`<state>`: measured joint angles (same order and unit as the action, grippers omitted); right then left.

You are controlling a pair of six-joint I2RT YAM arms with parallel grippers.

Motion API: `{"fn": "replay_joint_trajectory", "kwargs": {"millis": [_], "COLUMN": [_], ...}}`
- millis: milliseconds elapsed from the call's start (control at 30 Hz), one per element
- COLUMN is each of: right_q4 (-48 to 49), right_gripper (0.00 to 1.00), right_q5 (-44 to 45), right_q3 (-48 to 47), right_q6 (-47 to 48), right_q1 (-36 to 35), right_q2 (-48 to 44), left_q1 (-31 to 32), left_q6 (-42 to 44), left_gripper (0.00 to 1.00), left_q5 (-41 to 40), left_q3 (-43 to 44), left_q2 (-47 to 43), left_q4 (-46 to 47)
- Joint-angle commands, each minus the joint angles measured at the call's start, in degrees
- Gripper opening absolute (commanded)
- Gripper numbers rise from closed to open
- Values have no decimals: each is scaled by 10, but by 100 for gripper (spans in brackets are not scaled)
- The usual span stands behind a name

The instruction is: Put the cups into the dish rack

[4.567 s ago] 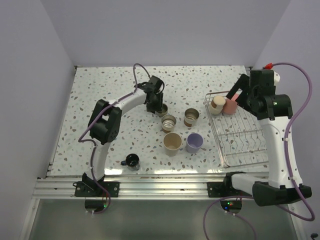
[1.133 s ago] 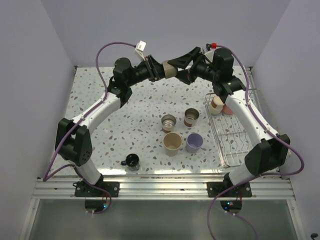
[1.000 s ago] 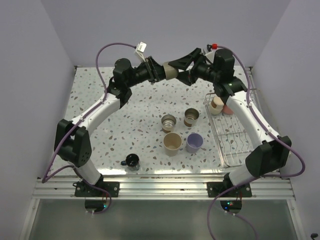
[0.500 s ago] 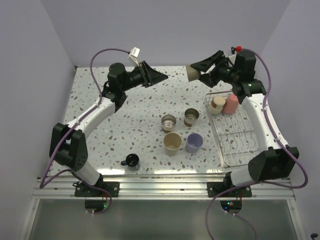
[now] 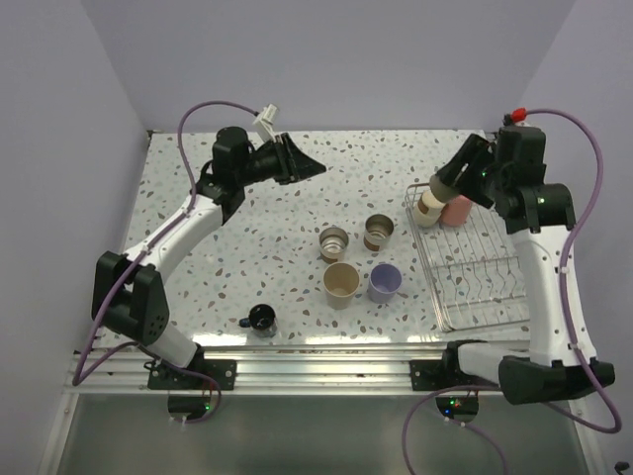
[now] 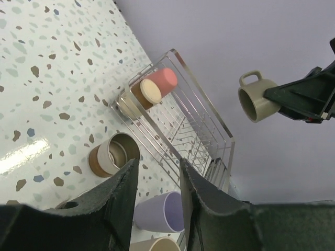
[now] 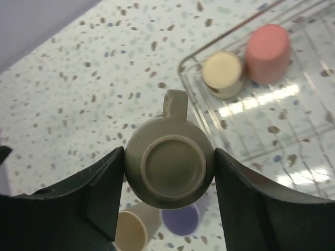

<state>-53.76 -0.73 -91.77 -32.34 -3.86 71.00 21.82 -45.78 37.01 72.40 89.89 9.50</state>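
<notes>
Status: right claw grips mug above far end of rack. Just below claw, already racked: pink cup, tan cup. Left claw is part-open and empty. Lower down between the claws, not yet loaded: steel cup, brown cup, beige cup, lavender cup, black cup. Judged under half done.

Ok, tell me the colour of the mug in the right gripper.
The mug is a plain greyish tan all over. The right wrist view shows it best.

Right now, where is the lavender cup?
In the top view, the lavender cup stands on the table right of centre, beside the tan cup and just left of the dish rack.
</notes>
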Motion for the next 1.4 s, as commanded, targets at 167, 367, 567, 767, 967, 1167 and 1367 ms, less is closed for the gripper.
{"fn": "replay_joint_trajectory", "kwargs": {"millis": [167, 367, 567, 767, 967, 1167, 1367], "right_q4": [-18, 51, 125, 238, 257, 276, 293], "right_gripper": [0, 0, 0, 0, 0, 0, 0], "right_q5": [217, 231, 220, 199, 232, 245, 251], "right_q3": [107, 196, 297, 384, 370, 361, 358], "right_q6": [55, 33, -11, -48, -61, -82, -96], "right_q1": [-1, -1, -2, -1, -1, -1, -2], "right_q2": [-41, -49, -59, -51, 3, 52, 93], "left_q1": [-4, -4, -4, -5, -6, -10, -13], "left_q6": [40, 39, 49, 41, 37, 36, 38], "left_gripper": [39, 39, 39, 38, 38, 37, 37], "left_q5": [17, 28, 28, 39, 50, 55, 55], "left_q3": [-40, -73, -94, -110, -118, -122, -132], "left_q2": [-38, -52, -60, -56, -47, -45, -48], "left_q4": [-35, -27, -30, -16, -2, 2, 1]}}
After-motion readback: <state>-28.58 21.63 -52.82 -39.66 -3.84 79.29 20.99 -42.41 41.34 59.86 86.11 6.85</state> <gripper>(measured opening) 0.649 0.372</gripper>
